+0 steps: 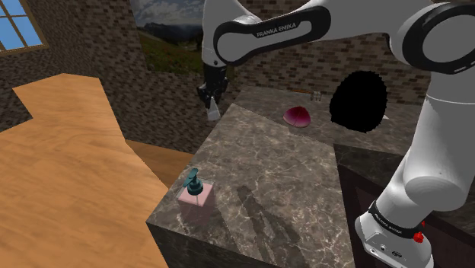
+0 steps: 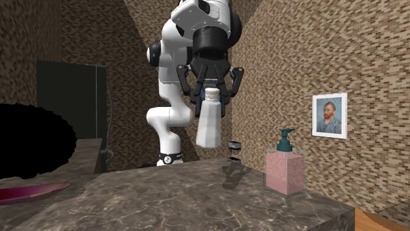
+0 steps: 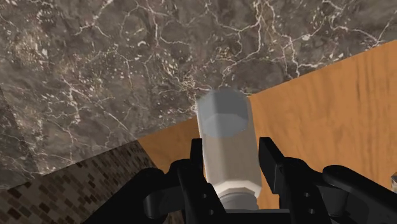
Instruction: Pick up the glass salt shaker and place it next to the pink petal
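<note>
Dark marble worktop (image 1: 282,175) carries a pink domed petal (image 1: 297,116). Black jaws clamp a pale, translucent salt shaker (image 2: 209,125) aloft

This looks like a room in a home, most likely a kitchen. A dark, marble-patterned worktop (image 1: 282,183) with a corner turn stands over a wood floor (image 1: 61,175); a pink soap dispenser (image 1: 195,189) with a teal pump sits on it, and a pale salt shaker (image 2: 209,121) is up above its surface. The walls (image 2: 368,59) are patterned in small brown bricks and carry a framed portrait (image 2: 329,115) and a landscape picture (image 1: 164,38), and a window (image 1: 17,30) with a wooden frame shows blue sky.
</note>
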